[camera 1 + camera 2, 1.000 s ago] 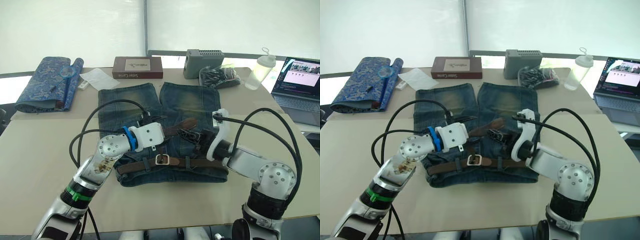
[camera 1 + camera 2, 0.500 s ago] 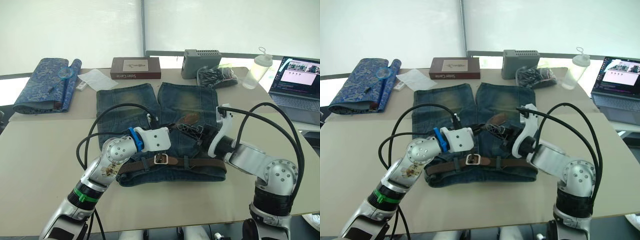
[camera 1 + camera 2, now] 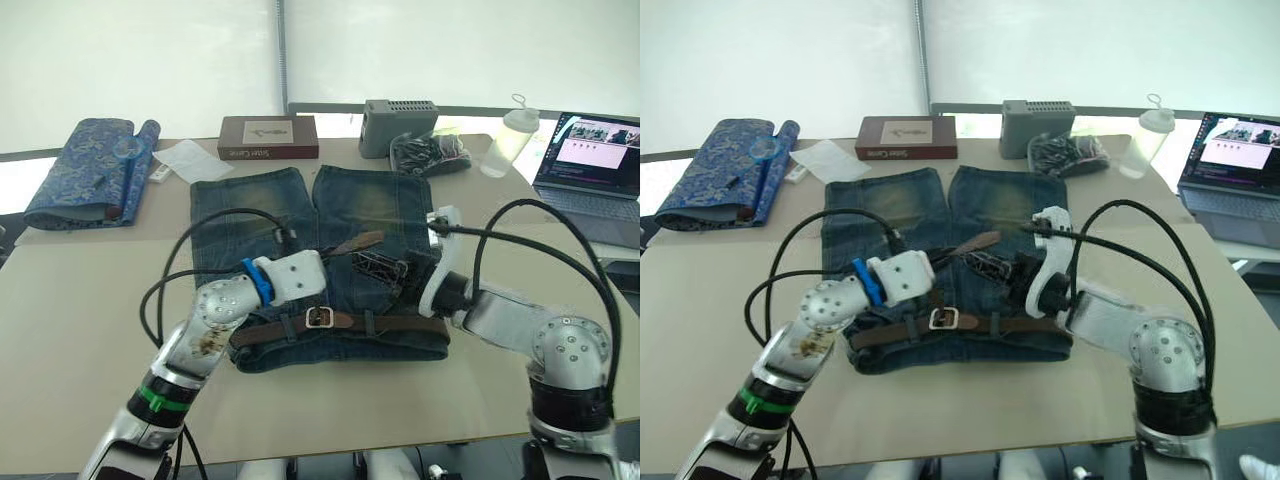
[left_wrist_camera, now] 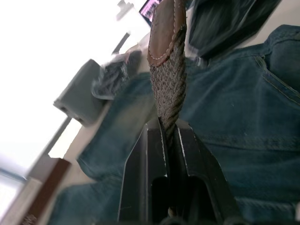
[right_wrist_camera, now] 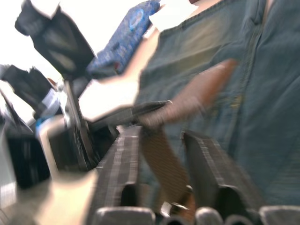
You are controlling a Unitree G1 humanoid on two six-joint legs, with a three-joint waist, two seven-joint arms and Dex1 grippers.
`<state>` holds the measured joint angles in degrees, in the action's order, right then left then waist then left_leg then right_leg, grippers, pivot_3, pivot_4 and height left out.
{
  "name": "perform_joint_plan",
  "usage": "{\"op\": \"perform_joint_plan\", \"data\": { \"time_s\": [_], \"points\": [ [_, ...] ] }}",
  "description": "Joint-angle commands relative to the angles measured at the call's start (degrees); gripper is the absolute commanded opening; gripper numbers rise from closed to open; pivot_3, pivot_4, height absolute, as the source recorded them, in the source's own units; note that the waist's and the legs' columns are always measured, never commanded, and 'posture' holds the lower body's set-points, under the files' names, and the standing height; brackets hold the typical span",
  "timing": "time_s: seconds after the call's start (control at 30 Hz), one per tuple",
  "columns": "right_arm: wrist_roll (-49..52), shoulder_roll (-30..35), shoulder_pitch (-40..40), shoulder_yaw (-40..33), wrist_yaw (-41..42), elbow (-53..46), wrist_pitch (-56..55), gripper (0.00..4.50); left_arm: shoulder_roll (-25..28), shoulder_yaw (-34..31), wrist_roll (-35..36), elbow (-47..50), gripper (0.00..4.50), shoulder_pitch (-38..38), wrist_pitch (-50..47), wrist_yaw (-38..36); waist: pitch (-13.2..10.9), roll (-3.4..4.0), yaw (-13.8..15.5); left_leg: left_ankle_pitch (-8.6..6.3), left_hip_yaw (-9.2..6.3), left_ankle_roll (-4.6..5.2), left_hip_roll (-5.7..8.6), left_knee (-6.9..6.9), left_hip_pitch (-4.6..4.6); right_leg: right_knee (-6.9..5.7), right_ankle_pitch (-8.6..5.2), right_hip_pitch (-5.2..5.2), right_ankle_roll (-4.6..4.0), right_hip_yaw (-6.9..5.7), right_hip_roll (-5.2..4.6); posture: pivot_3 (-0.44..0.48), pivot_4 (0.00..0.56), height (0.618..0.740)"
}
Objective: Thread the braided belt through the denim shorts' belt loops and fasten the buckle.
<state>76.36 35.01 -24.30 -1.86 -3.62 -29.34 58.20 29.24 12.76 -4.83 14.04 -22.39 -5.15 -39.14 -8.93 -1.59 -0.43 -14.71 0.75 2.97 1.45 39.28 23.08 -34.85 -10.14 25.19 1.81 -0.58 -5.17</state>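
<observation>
We see the left gripper (image 4: 169, 140) clamped on the braided belt (image 3: 340, 321) just below its leather tip, which sticks up and away over the denim shorts (image 3: 320, 210). Our right gripper (image 5: 161, 154) stands open, the strap just beyond its fingertips (contact unclear). The belt runs crosswise along the waistband, the buckle (image 3: 319, 317) near its middle, on the table (image 3: 80, 290).

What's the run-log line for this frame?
left gripper: shut on braided belt tip | right gripper: open, strap beyond fingertips | buckle: on denim shorts waistband
</observation>
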Motion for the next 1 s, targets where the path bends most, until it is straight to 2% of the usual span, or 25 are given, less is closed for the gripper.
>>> {"op": "perform_joint_plan", "data": {
  "time_s": [0.03,0.1,0.23,0.3,0.5,0.77,1.0],
  "points": [
    [-22.9,9.6,1.4,11.3,17.4,-5.2,-9.9,2.13,4.9,-2.6,3.2,1.4,0.0,2.5,0.0,-5.4,0.0,0.0,-0.2,0.0,0.0,0.0,-0.01,0.0,-0.04,-0.01,-0.03,-0.02,-0.01,-0.01,0.01,0.0,0.15,0.74],
    [-32.4,12.9,1.7,17.3,24.5,-3.2,-15.4,2.13,8.0,-2.6,1.4,-0.4,0.0,3.3,2.6,-6.3,0.0,0.0,-0.2,0.0,0.02,0.0,0.0,0.01,-0.08,-0.01,-0.18,-0.03,0.12,-0.02,0.01,0.0,0.15,0.74],
    [-43.5,12.4,1.3,23.2,32.8,0.4,-22.7,2.13,12.8,-1.7,-2.7,-2.8,0.0,4.2,9.1,-7.3,0.0,-0.01,0.0,0.0,0.03,-0.01,-0.02,0.06,-0.11,-0.02,-0.31,-0.06,0.24,-0.01,0.01,0.0,0.15,0.74],
    [-47.1,11.6,1.1,24.5,35.4,2.1,-24.5,2.13,15.1,-1.8,-3.8,-3.5,0.0,4.7,12.5,-7.9,0.0,-0.03,0.1,0.0,0.03,-0.01,-0.01,0.06,-0.1,-0.02,-0.16,-0.06,-0.01,0.0,-0.02,0.0,0.15,0.74],
    [-52.9,9.7,1.5,24.0,41.6,5.8,-27.2,2.13,22.6,-1.5,-3.9,-5.5,0.0,4.7,23.7,-14.1,0.0,-0.04,0.3,-0.01,0.05,-0.02,0.01,0.06,-0.07,-0.01,-0.12,0.0,-0.05,-0.03,-0.14,0.0,0.15,0.74],
    [-56.8,6.8,1.2,23.0,46.0,7.4,-28.3,2.13,23.9,3.2,-11.2,-12.2,0.0,-4.6,31.9,-17.6,0.0,-0.03,1.0,0.0,0.08,-0.03,-0.01,0.11,-0.1,-0.05,-0.11,-0.03,-0.07,-0.09,-0.07,0.0,0.15,0.74],
    [-58.1,5.2,2.5,21.4,46.5,5.5,-26.7,2.13,21.7,7.4,-15.6,-17.7,0.0,-14.8,35.6,-19.4,-0.1,-0.05,1.0,-0.02,0.1,0.0,0.01,0.35,-0.02,-0.15,-0.11,-0.03,-0.05,-0.1,-0.01,0.0,0.15,0.74]
  ]
}}
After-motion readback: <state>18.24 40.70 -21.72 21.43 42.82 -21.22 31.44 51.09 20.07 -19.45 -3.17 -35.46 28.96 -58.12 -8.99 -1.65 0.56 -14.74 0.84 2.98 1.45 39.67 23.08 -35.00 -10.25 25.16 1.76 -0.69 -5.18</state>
